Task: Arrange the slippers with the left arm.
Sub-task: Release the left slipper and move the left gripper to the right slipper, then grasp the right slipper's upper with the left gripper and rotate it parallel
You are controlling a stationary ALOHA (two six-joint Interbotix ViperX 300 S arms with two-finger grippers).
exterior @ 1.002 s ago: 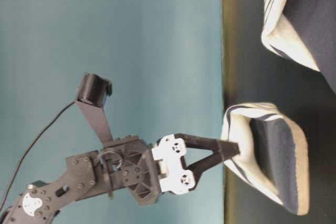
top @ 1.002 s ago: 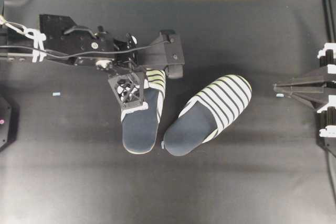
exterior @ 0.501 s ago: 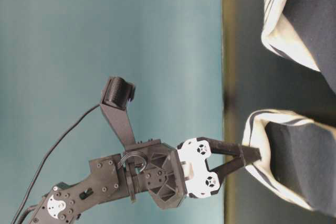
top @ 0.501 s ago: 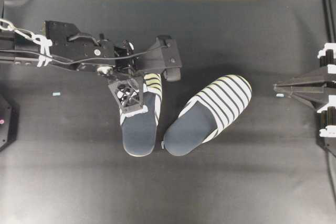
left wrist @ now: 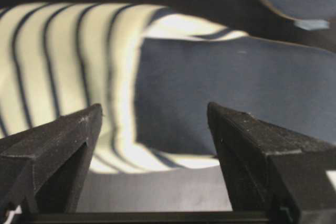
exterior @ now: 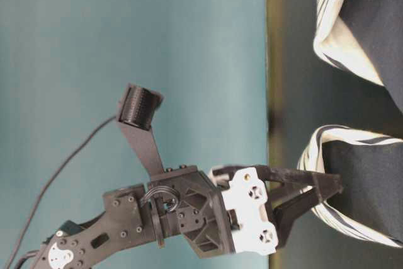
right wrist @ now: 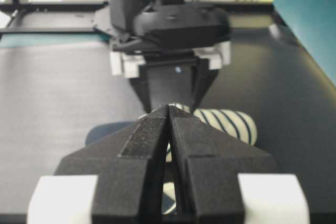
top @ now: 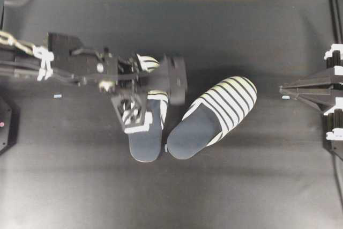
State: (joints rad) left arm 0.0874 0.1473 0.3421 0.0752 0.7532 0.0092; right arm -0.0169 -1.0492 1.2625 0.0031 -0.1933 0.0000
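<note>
L jaws wide apart over 1 of 2 slippers (top: 146, 132), gripping nothing, R jaws closed.

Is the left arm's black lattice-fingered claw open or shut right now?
Open. The left wrist view shows the black lattice-fingered claw with fingers spread, the striped slipper's edge and navy insole visible between them.

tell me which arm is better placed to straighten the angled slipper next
Left. The left gripper hangs open over the near slipper, right beside the angled slipper. The right gripper sits shut at the table's far edge.
</note>
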